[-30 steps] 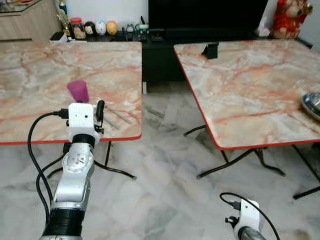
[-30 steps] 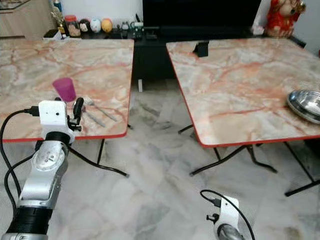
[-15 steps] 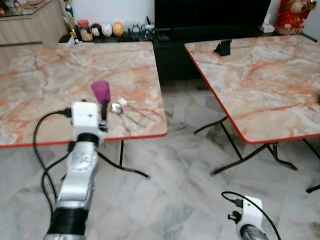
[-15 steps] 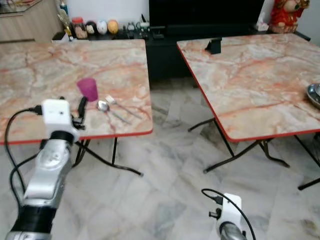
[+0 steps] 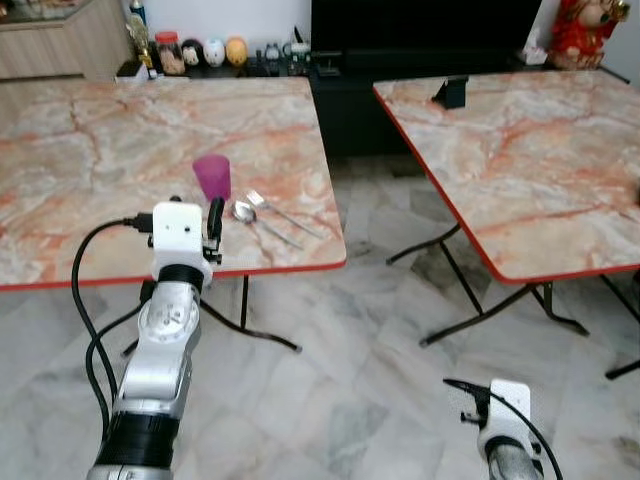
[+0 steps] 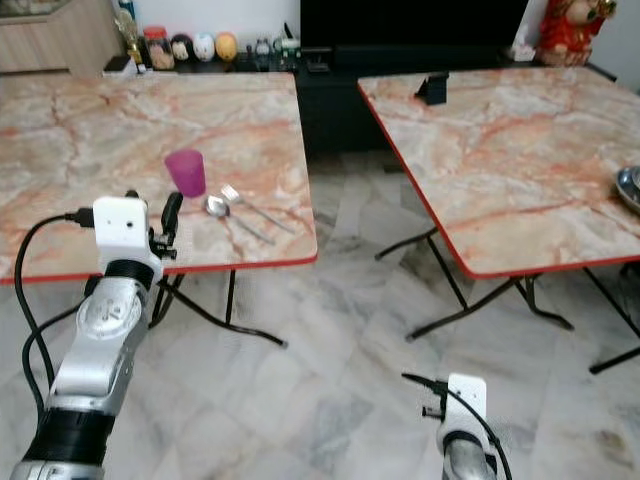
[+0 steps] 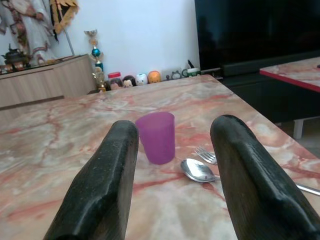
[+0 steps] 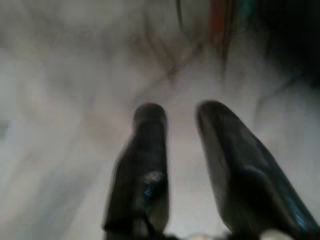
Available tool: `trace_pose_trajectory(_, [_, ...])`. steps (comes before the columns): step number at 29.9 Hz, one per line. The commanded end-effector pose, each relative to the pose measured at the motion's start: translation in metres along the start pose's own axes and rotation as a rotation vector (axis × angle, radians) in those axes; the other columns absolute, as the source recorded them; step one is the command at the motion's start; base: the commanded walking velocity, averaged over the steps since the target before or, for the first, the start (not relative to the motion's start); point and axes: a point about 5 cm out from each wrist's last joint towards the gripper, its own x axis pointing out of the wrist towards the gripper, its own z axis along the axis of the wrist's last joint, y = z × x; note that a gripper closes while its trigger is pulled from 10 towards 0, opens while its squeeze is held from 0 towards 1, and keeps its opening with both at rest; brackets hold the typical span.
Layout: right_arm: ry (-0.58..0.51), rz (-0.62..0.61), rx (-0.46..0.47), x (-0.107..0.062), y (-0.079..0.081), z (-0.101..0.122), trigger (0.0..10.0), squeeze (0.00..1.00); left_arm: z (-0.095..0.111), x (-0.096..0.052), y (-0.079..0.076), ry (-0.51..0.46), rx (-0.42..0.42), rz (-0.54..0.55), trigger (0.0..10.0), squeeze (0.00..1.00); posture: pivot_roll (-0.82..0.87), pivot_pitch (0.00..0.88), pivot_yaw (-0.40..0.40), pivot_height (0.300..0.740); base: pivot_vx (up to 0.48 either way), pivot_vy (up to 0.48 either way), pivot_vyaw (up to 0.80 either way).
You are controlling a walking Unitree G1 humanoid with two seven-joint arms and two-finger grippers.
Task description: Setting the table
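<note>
A purple cup (image 5: 211, 177) stands upright near the front right corner of the left marble table (image 5: 90, 150). A spoon (image 5: 245, 212) and a fork (image 5: 283, 213) lie side by side just right of it. My left gripper (image 7: 175, 131) is raised at the table's front edge, a little short of the cup, open and empty. In the left wrist view the cup (image 7: 156, 136) shows between the two black fingers (image 7: 107, 180), with the spoon (image 7: 197, 170) beside it. My right gripper (image 8: 181, 112) hangs low over the floor, its fingers slightly apart, holding nothing.
A second marble table (image 5: 540, 160) stands to the right across a gap of tiled floor (image 5: 370, 330). It carries a black stand (image 5: 452, 92), and a metal bowl (image 6: 632, 186) sits at its right edge. A dark TV console (image 5: 400, 60) with small figurines (image 5: 215, 52) lines the back wall.
The whole view has shifted, so the camera moved; the left table with cup, spoon and fork now sits nearer the middle. My left gripper keeps its raised, open pose before the cup.
</note>
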Motion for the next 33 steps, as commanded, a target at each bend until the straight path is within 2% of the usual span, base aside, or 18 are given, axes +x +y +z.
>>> trace_pose_trajectory(1, [-0.261,-0.014,-0.059,0.009,-0.003,0.036,10.0,0.00,0.005,0.003,-0.002,-0.017,0.009,-0.010,10.0,0.00,0.05,0.000,-0.005,0.740,0.000,0.000,0.00])
trace_pose_trajectory(3, [-0.296,-0.002,-0.085,0.009,-0.002,0.039,10.0,0.00,0.005,0.003,-0.002,-0.017,0.010,-0.012,10.0,0.00,0.05,0.000,-0.005,0.740,0.000,0.000,0.00])
trace_pose_trajectory(4, [-0.236,-0.003,-0.009,0.015,-0.002,0.040,10.0,0.00,0.005,0.003,-0.002,-0.018,0.011,-0.012,10.0,0.00,0.05,0.000,-0.006,0.740,0.000,0.000,0.00])
trace_pose_trajectory(5, [-0.236,-0.003,-0.009,0.015,-0.002,0.040,10.0,0.00,0.005,0.003,-0.002,-0.018,0.011,-0.012,10.0,0.00,0.05,0.000,-0.006,0.740,0.000,0.000,0.00])
trace_pose_trajectory(6, [-0.190,-0.005,0.073,0.020,-0.002,0.042,10.0,0.00,0.005,0.003,-0.002,-0.018,0.012,-0.012,10.0,0.00,0.05,0.000,-0.006,0.740,0.000,0.000,0.00])
trace_pose_trajectory(7, [-0.251,-0.034,0.043,0.029,-0.007,0.058,10.0,0.00,0.005,0.004,-0.002,-0.018,0.012,-0.012,10.0,0.00,0.05,0.000,-0.006,0.740,0.000,0.000,0.00])
trace_pose_trajectory(8, [-0.290,-0.032,0.100,0.035,-0.007,0.072,10.0,0.00,0.006,0.003,-0.003,-0.020,0.013,-0.014,10.0,0.00,0.06,0.000,-0.007,0.740,0.000,0.000,0.00])
trace_pose_trajectory(9, [-0.290,-0.032,0.100,0.035,-0.007,0.072,10.0,0.00,0.006,0.003,-0.003,-0.020,0.013,-0.014,10.0,0.00,0.06,0.000,-0.007,0.740,0.000,0.000,0.00])
trace_pose_trajectory(10, [-0.306,-0.035,0.152,0.035,-0.004,0.078,10.0,0.00,0.006,0.003,-0.004,-0.021,0.014,-0.015,10.0,0.00,0.06,0.000,-0.007,0.740,0.000,0.000,0.00])
trace_pose_trajectory(13, [-0.430,-0.040,0.131,0.038,-0.008,0.103,10.0,0.00,0.006,0.003,-0.003,-0.023,0.016,-0.016,10.0,0.00,0.06,0.000,-0.006,0.740,0.000,0.000,0.00])
trace_pose_trajectory(19, [-0.544,-0.033,0.168,0.040,-0.012,0.131,10.0,0.00,0.007,0.004,-0.004,-0.026,0.017,-0.020,10.0,0.00,0.06,0.000,-0.004,0.740,0.000,0.000,0.00])
trace_pose_trajectory(21, [-0.591,-0.024,0.193,0.042,-0.014,0.148,10.0,0.00,0.007,0.005,-0.005,-0.028,0.016,-0.021,10.0,0.00,0.05,0.000,-0.002,0.740,0.000,0.000,0.00])
trace_pose_trajectory(22, [-0.642,-0.008,0.203,0.042,-0.015,0.164,10.0,0.00,0.007,0.005,-0.005,-0.029,0.016,-0.023,10.0,0.00,0.05,0.000,-0.002,0.740,0.000,0.000,0.00])
trace_pose_trajectory(25, [-0.778,0.037,0.203,0.036,-0.012,0.204,10.0,0.00,0.008,0.005,-0.004,-0.033,0.020,-0.023,10.0,0.00,0.06,0.000,-0.001,0.740,0.000,0.000,0.00])
trace_pose_trajectory(29, [-0.855,0.054,0.199,0.030,-0.011,0.227,10.0,0.00,0.008,0.005,-0.005,-0.034,0.020,-0.023,10.0,0.00,0.05,0.000,-0.001,0.740,0.000,0.000,0.00])
trace_pose_trajectory(31, [-0.944,0.071,0.201,0.020,-0.008,0.255,10.0,0.00,0.009,0.005,-0.005,-0.036,0.021,-0.024,10.0,0.00,0.06,0.000,-0.003,0.740,0.000,0.000,0.00])
trace_pose_trajectory(33, [-0.982,0.082,0.199,0.014,-0.007,0.268,10.0,0.00,0.009,0.005,-0.005,-0.037,0.021,-0.023,10.0,0.00,0.06,0.000,-0.003,0.740,0.000,0.000,0.00])
